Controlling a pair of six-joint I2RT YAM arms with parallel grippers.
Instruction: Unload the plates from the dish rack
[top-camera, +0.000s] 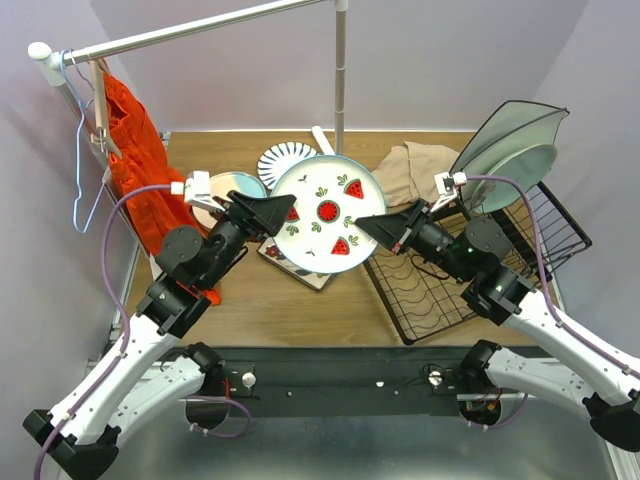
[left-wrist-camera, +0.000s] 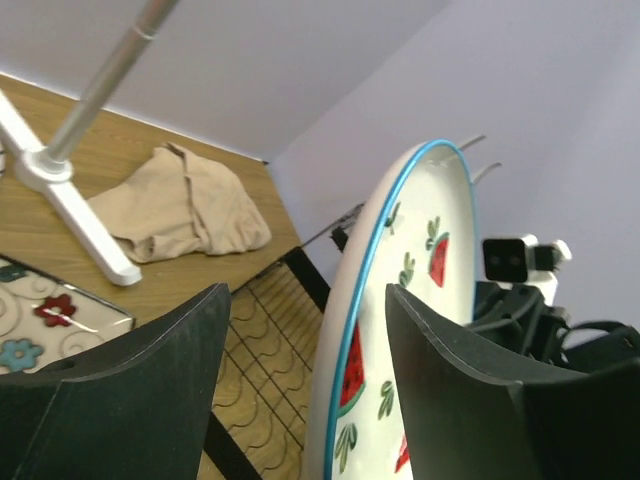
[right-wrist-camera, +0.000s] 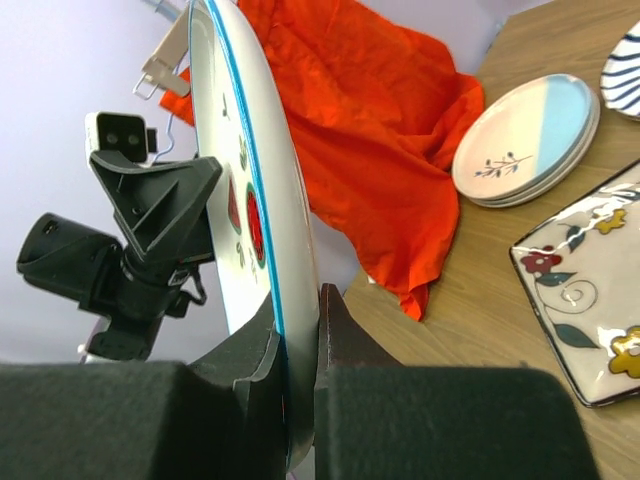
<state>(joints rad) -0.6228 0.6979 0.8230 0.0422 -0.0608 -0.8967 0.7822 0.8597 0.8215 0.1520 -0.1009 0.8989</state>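
One watermelon plate (top-camera: 328, 210), raised over the worktop (top-camera: 260, 310): right pincer (right-wrist-camera: 300, 305) clenched on its rim at 3 o'clock, left pincer (top-camera: 285, 213) released, astride its rim at 9 o'clock. One square plate (top-camera: 305, 272), mostly hidden beneath. One dish rack (top-camera: 440, 290) at 4 o'clock, holding two overlapping plates (top-camera: 515, 150).

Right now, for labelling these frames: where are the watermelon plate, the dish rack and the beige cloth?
watermelon plate (top-camera: 328, 212): top view, its centre.
dish rack (top-camera: 425, 290): top view, wavy tray base.
beige cloth (top-camera: 406, 170): top view, its middle.
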